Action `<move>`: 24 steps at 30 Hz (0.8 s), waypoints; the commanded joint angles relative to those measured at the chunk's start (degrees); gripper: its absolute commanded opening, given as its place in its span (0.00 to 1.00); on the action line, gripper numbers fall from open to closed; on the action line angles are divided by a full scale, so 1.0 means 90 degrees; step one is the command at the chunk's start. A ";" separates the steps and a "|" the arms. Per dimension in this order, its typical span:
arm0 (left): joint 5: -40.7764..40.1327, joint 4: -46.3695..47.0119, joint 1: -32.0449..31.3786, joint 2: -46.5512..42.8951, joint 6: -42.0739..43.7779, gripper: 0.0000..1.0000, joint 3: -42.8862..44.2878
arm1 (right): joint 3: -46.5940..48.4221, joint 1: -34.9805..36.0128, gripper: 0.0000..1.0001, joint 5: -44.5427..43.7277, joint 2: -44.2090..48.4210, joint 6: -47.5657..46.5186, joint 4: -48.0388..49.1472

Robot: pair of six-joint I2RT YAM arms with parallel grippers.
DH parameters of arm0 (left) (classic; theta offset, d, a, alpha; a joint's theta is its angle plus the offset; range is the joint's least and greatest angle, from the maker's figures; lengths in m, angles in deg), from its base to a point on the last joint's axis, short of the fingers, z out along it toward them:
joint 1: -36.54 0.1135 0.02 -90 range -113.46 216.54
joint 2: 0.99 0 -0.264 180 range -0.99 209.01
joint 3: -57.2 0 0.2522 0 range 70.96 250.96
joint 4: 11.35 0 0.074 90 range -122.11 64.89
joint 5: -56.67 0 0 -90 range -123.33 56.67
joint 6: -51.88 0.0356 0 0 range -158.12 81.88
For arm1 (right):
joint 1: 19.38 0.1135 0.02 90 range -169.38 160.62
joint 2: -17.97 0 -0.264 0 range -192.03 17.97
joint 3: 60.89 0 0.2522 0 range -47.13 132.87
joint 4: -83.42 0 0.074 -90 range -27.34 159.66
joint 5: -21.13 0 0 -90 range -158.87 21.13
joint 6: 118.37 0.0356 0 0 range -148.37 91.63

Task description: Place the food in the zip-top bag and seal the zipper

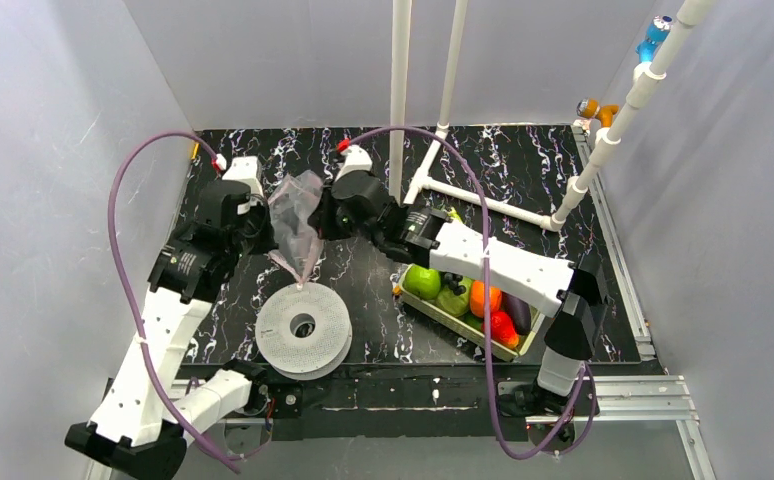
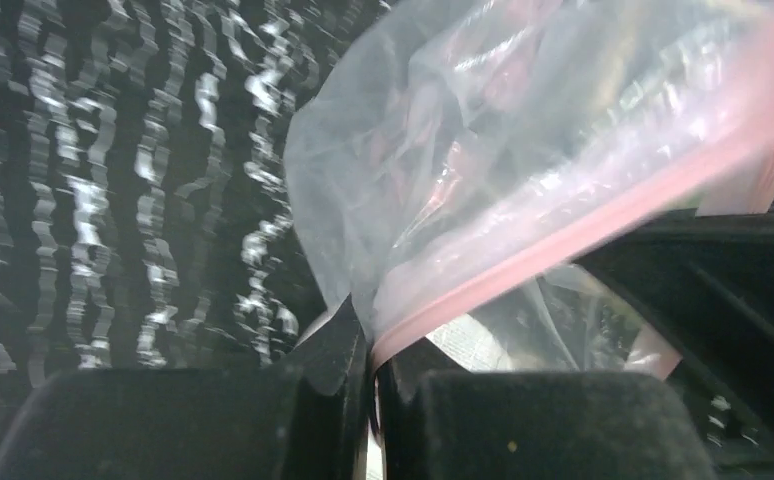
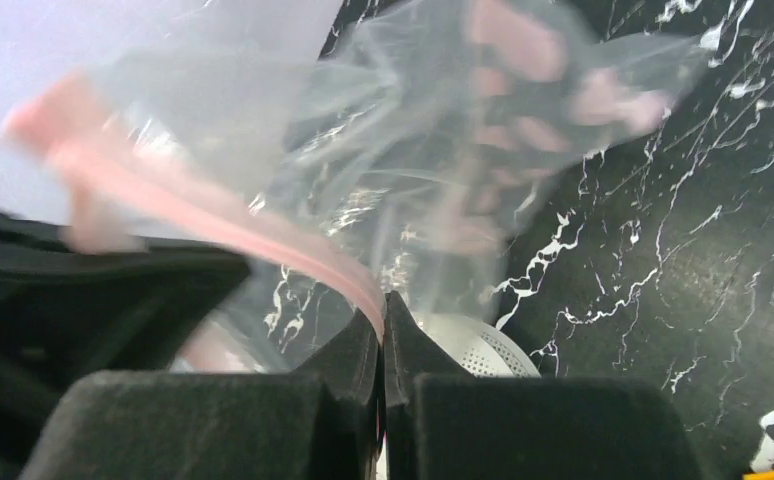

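One white spool (image 1: 329,331) just under the zip-top bag (image 1: 298,215)

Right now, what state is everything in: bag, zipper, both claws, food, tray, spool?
zip-top bag, held above the table, crumpled, no food seen inside.
zipper, pinched mid-length; sealed or not, cannot tell.
left claw, shut on zipper.
right claw, shut on zipper.
food, lying in tray.
tray, on table, filled.
spool, flat on table.
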 commanded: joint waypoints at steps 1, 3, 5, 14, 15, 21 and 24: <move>-0.1621 0.0231 0.0004 0.0208 0.1176 0.00 0.0618 | -0.1083 -0.0522 0.01 0.1298 0.0486 0.0888 0.1268; -0.1406 0.0472 0.0006 0.0304 0.1348 0.00 0.0487 | -0.1403 -0.0665 0.01 0.1473 0.0484 0.1073 0.1349; -0.1031 0.0727 0.0005 0.0410 0.1503 0.00 0.0182 | -0.1692 -0.0770 0.01 0.1667 0.0419 0.1238 0.1451; 0.0120 0.2251 -0.0003 0.0346 0.1450 0.00 -0.1926 | -0.2152 -0.0841 0.09 0.1620 -0.0011 0.0814 0.1041; 0.0283 0.2273 -0.0003 0.0438 0.1360 0.00 -0.1942 | -0.2189 -0.0841 0.11 0.1616 -0.0034 0.0737 0.0987; 0.1382 0.2251 -0.0005 0.1364 0.0901 0.00 -0.1773 | -0.2045 -0.0842 0.25 0.1603 -0.0045 0.0242 0.0331; 0.1622 0.2162 -0.0011 0.1679 0.0839 0.00 -0.1652 | -0.2013 -0.0849 0.39 0.1451 0.0196 0.0000 -0.0064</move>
